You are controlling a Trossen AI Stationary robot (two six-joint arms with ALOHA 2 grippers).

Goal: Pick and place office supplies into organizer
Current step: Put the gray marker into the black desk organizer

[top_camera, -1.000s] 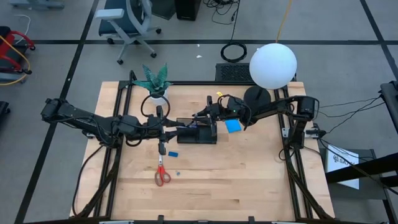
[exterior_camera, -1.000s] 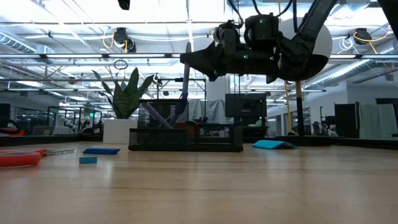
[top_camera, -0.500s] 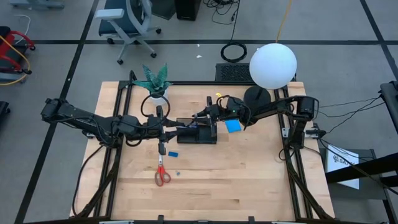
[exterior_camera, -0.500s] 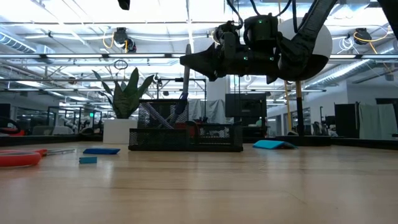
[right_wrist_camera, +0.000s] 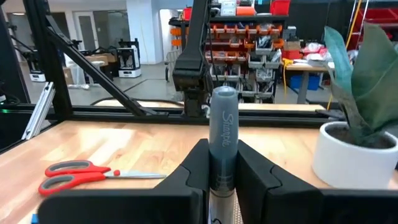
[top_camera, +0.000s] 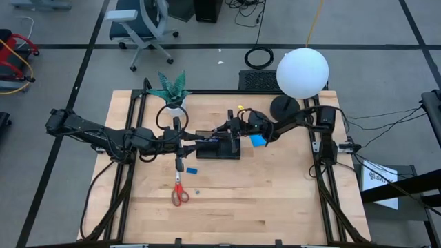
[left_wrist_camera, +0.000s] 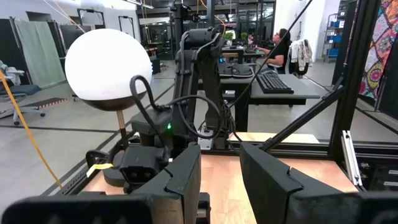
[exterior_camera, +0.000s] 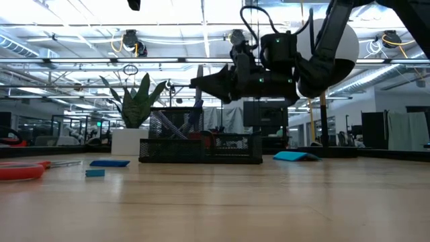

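Note:
My right gripper (exterior_camera: 195, 82) reaches in level from the table's right, shut on a grey marker (right_wrist_camera: 222, 124) that stands upright over the far side of the black mesh organizer (top_camera: 220, 150). My left gripper (left_wrist_camera: 221, 177) hovers level to the left of the organizer (exterior_camera: 201, 151), open, with nothing between its fingers. Red-handled scissors (top_camera: 179, 191) lie flat nearer the table's front edge. A bright blue note pad (top_camera: 258, 140) lies just right of the organizer. A tiny blue block (exterior_camera: 95, 173) and a flat blue piece (exterior_camera: 109, 163) rest on the wood. My right gripper pinches the marker's barrel (right_wrist_camera: 222, 163) between its two fingers. The fingers come level from the table's right and lie across the marker. The marker (exterior_camera: 200, 101) stands upright, clear of the table. Its lower end dips to the organizer's taller wall; whether it is inside, I cannot tell.
A potted plant (top_camera: 172, 89) stands at the back left of the organizer. A lamp with a white globe (top_camera: 302, 72) and a round black base (top_camera: 284, 107) stands at the back right. Several pens lean in the organizer's taller compartment (exterior_camera: 176, 124). Bare wood lies toward the near edge.
My right gripper has gone down toward the organizer, mostly in the last half second, staying level and shut. The marker has come down with it, still upright.

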